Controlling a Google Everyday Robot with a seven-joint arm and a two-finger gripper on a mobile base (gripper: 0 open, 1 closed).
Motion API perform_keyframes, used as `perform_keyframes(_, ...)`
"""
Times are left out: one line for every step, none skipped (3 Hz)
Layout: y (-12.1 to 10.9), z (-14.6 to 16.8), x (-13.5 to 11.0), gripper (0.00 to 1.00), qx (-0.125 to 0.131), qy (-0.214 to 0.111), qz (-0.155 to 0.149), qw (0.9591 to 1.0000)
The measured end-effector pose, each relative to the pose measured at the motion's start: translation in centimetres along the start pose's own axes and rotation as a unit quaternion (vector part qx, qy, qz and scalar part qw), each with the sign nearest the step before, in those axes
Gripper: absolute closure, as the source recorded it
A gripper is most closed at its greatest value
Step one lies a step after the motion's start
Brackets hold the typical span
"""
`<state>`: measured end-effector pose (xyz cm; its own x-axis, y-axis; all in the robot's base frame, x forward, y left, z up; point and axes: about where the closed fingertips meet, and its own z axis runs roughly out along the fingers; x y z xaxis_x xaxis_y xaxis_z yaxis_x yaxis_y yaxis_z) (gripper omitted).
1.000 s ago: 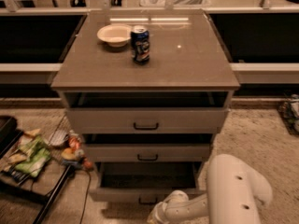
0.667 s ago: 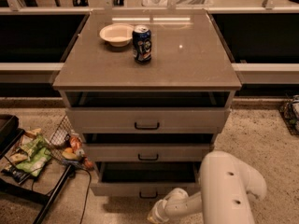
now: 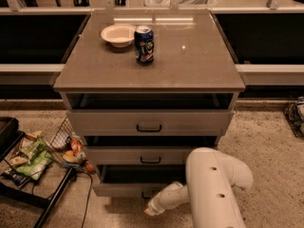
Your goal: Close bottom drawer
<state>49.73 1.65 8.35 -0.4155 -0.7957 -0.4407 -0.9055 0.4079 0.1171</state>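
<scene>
Against the frame 0.7 s before: bottom drawer (image 3: 118, 189) pushed further in, front panel nearer the cabinet (image 3: 152, 72) face, dark gap behind it narrower. Gripper (image 3: 151, 209) shifted up and toward 9 o'clock, keeping with the panel. Arm (image 3: 213, 189) swung slightly the same way.

Around: on the cabinet top, bowl (image 3: 118, 34) at 10 o'clock of can (image 3: 144, 44), just beside it, apart. Top drawer (image 3: 149, 121) and middle drawer (image 3: 150, 155) both standing a little out, a dark slot above each. At 9 o'clock of the lower drawers, wire basket (image 3: 59, 136) tilted on the floor (image 3: 266, 141), snack packets beside it. Further toward 8 o'clock, black tray (image 3: 8, 127) with more packets near. Cable (image 3: 88, 194) trailing past the cabinet's lower left corner. Arm covering the bottom drawer's right end and the floor at 5 o'clock.

Bottom drawer: lowest of three, partly open, plain inside showing. Gripper at 6 o'clock of its front centre, just beside the small handle, itself mostly hidden. Touching or apart: cannot tell. Grip open or closed: cannot tell.
</scene>
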Motion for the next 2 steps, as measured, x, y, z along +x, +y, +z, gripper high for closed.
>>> perform_keyframes(-0.3, 0.0, -0.1, 1.0, 0.001, 0.0, 0.004, 1.0)
perform_keyframes(-1.9, -0.4, -0.2, 1.0, 0.004, 0.0, 0.009, 0.9999)
